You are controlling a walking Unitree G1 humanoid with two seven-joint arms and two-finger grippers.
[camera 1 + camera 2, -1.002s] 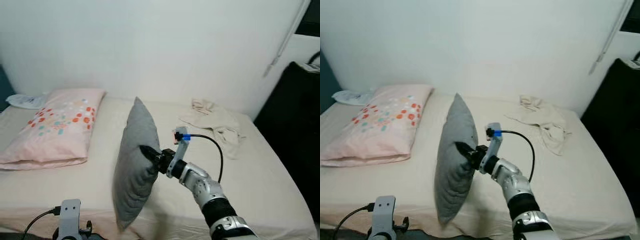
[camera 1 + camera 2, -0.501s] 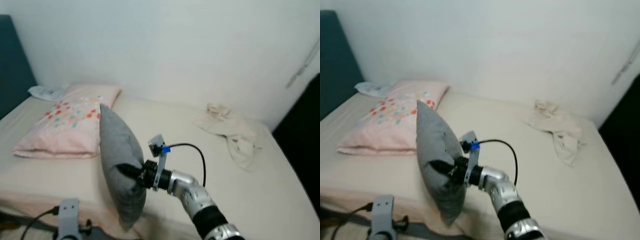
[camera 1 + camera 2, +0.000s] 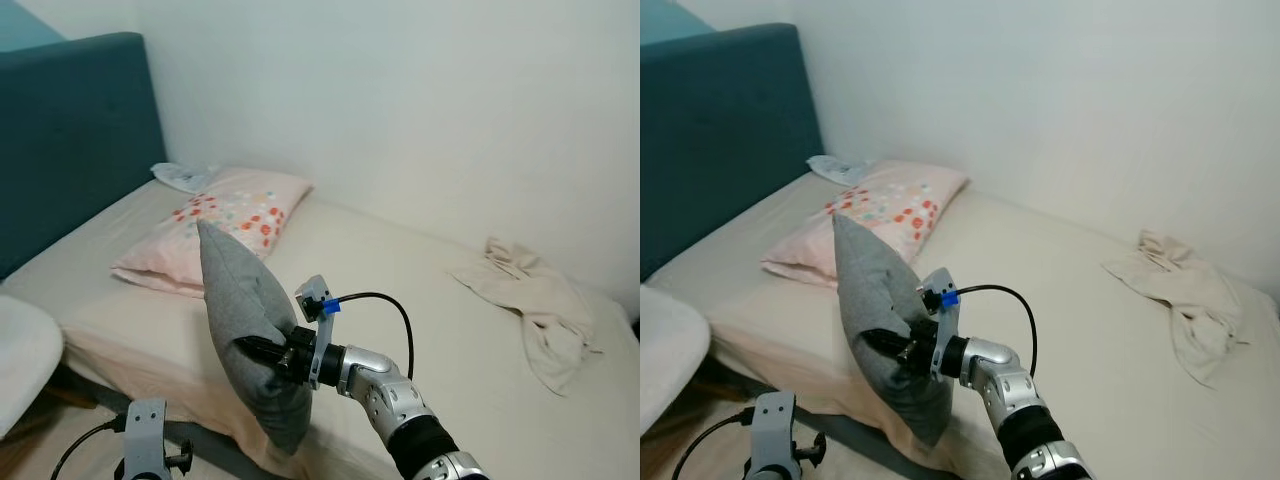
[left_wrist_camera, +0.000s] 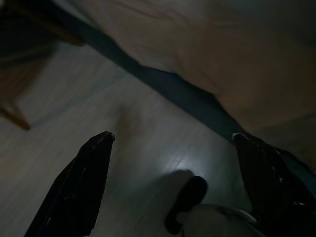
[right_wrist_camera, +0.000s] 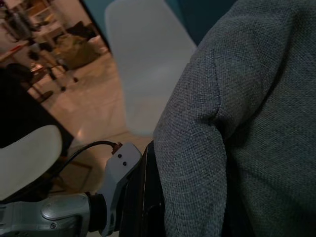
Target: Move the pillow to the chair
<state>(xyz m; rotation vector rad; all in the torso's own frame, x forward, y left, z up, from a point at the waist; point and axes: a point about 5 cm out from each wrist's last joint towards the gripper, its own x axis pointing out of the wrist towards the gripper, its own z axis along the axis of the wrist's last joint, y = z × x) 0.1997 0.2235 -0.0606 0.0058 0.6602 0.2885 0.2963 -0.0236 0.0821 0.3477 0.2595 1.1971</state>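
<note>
Grey knitted fabric pillow [image 3: 245,335]: upright, pinched by right claw [image 3: 262,351] over beige bed [image 3: 440,330]; left claw [image 4: 170,143] spread above floor [image 4: 128,148].

A bedroom in a home: a bed [image 3: 420,300] with a beige sheet stands against a plain white wall [image 3: 400,100], with a teal upholstered headboard [image 3: 70,130], a pink dotted pillow [image 3: 220,225] near it and crumpled cream cloth [image 3: 535,300] lying on the mattress.
</note>
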